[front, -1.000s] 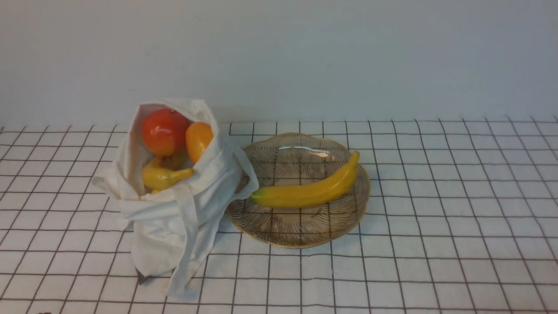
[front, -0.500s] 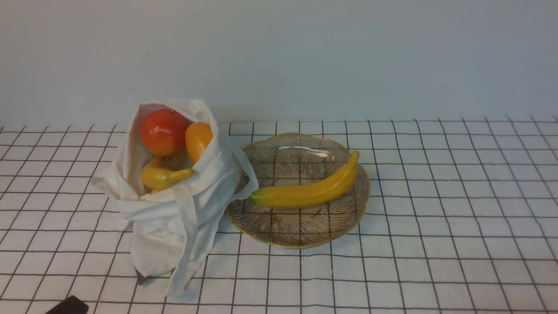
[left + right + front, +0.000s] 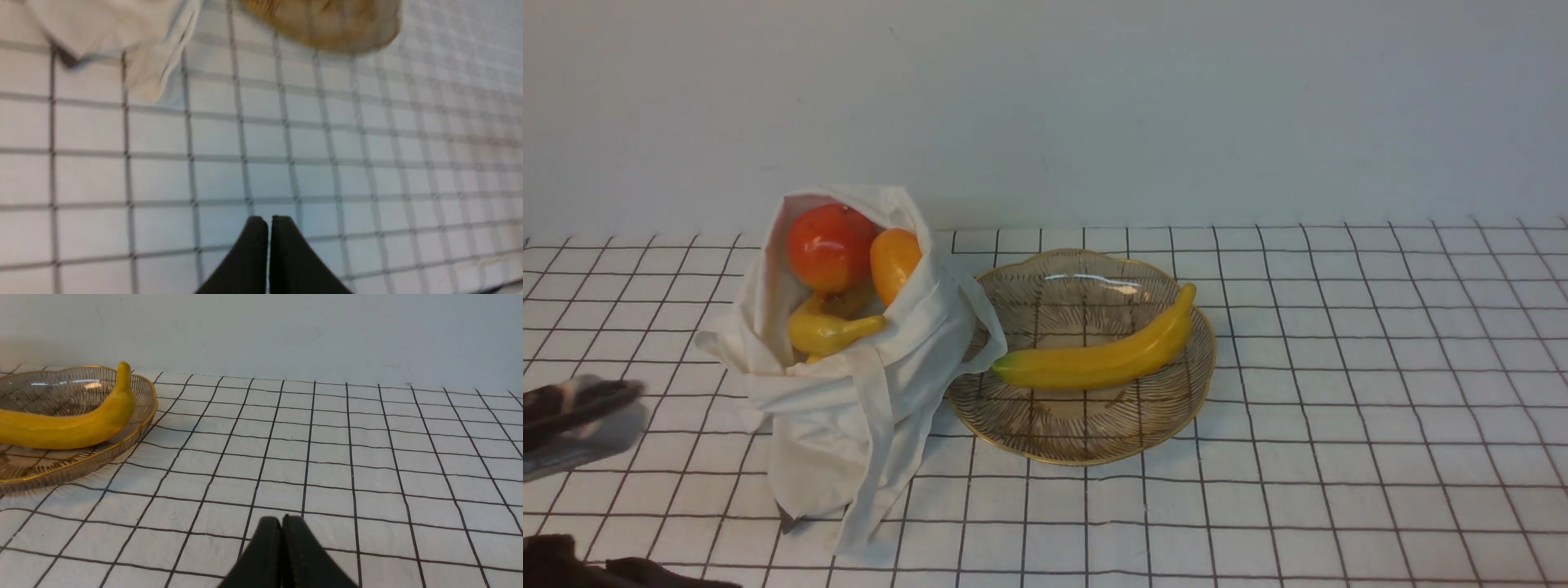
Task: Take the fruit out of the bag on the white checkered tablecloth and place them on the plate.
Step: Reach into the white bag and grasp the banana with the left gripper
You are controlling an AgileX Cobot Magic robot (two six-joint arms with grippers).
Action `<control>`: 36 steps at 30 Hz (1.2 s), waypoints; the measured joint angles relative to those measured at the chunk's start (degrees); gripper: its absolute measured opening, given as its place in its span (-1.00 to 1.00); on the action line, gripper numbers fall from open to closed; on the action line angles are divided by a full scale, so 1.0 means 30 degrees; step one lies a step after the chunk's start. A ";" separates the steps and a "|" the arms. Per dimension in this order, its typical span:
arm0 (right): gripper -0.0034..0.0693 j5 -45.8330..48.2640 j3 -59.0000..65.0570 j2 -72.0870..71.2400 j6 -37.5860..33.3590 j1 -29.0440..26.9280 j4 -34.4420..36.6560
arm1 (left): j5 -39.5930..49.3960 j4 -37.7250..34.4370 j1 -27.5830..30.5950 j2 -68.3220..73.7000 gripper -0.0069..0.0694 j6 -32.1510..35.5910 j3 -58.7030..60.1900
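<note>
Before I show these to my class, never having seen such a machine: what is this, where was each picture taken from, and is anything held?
It is a robot with two arms, each ending in a pincer. One picture looks forward from between the arms; the other two come from wrist cameras. On the white checkered tablecloth stands a soft off-white cloth bag holding a round red-orange fruit, an orange oval fruit and a small yellow banana. Beside it, a long yellow banana lies on the amber glass plate. The left pincer and right pincer are both shut, holding nothing.
</note>
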 joint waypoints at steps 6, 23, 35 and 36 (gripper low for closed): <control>-0.95 0.0000 0.0000 0.0000 0.0000 0.0000 0.0000 | 0.2798 0.3305 0.0000 0.5291 -0.84 0.0431 -0.4338; -0.95 0.0000 0.0000 0.0000 0.0000 0.0000 0.0000 | 0.0508 0.5876 -0.2991 1.5360 -0.08 0.0106 -1.3751; -0.95 0.0000 0.0000 0.0000 0.0000 0.0000 0.0000 | -0.3551 0.6610 -0.3232 1.8748 0.51 0.4858 -1.4096; -0.95 0.0000 0.0000 0.0000 0.0000 0.0000 0.0000 | -0.3696 0.6726 -0.3232 1.8937 0.52 0.5199 -1.4096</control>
